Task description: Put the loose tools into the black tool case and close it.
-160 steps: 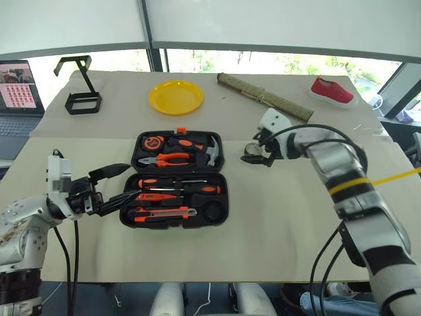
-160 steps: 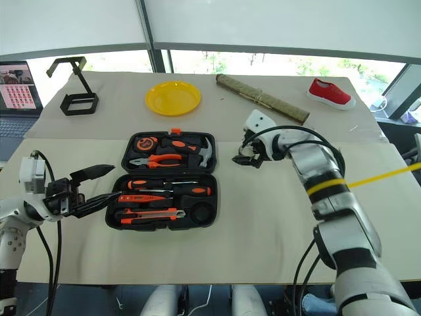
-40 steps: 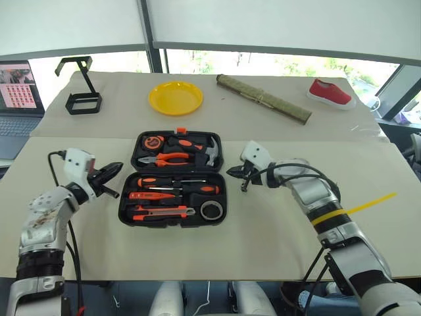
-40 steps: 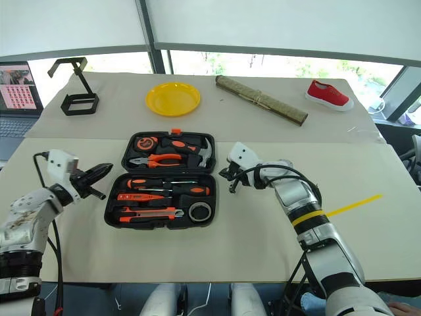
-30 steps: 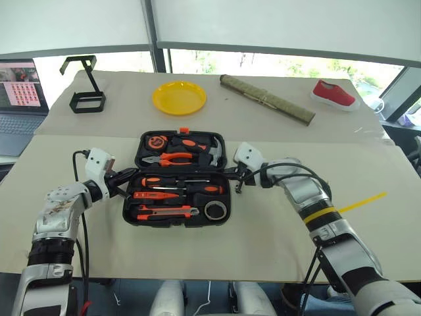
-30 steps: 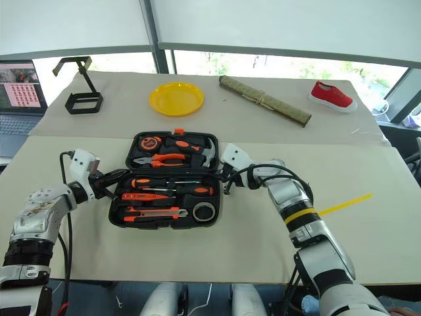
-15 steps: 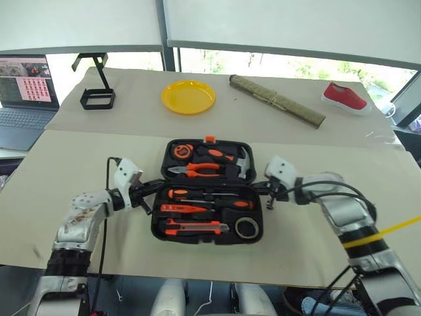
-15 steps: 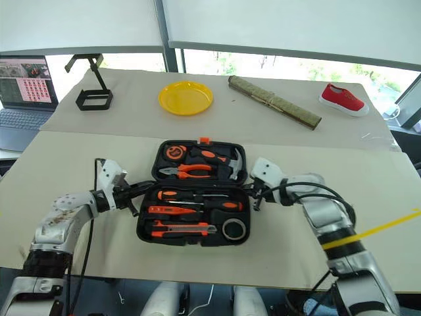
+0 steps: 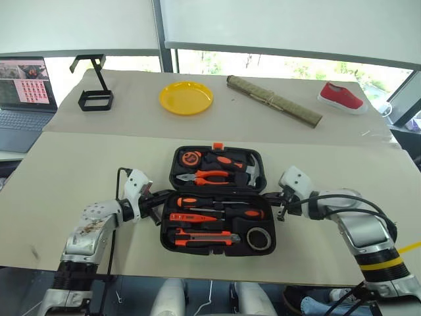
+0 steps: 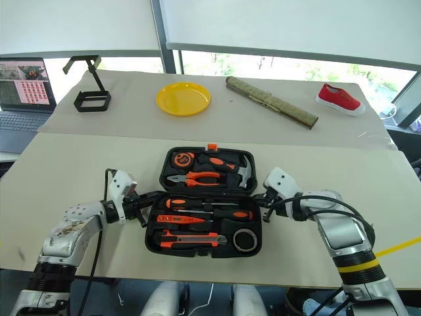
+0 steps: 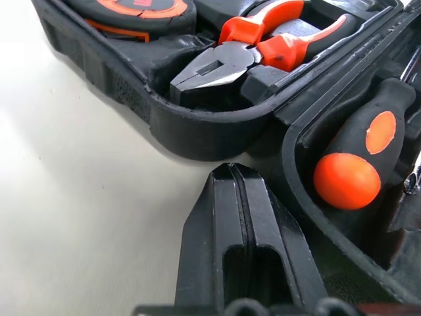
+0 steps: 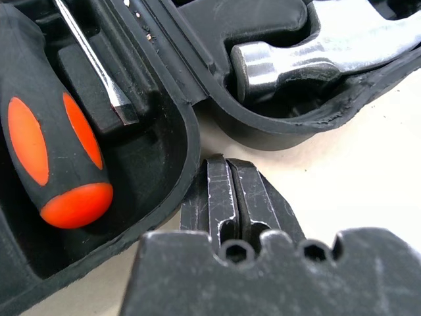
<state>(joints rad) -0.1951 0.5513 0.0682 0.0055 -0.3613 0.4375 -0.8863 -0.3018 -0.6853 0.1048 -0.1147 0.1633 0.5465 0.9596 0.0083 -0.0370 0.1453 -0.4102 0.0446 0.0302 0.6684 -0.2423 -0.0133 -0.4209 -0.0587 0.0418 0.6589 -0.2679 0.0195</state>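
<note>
Already the black tool case (image 9: 218, 201) lies open mid-table, and the loose tools (screwdrivers (image 9: 217, 203), utility knife (image 9: 202, 238), tape roll (image 9: 260, 238)) are seated in it. Closing remains; the left gripper (image 9: 156, 199) and right gripper (image 9: 276, 199) are shut, empty, at its hinge ends.

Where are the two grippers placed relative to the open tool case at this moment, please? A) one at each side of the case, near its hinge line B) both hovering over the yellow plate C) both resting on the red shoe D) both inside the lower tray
A: the left gripper sits at the left side of the black tool case and the right gripper at its right side, jaws shut, level with the hinge.
</note>
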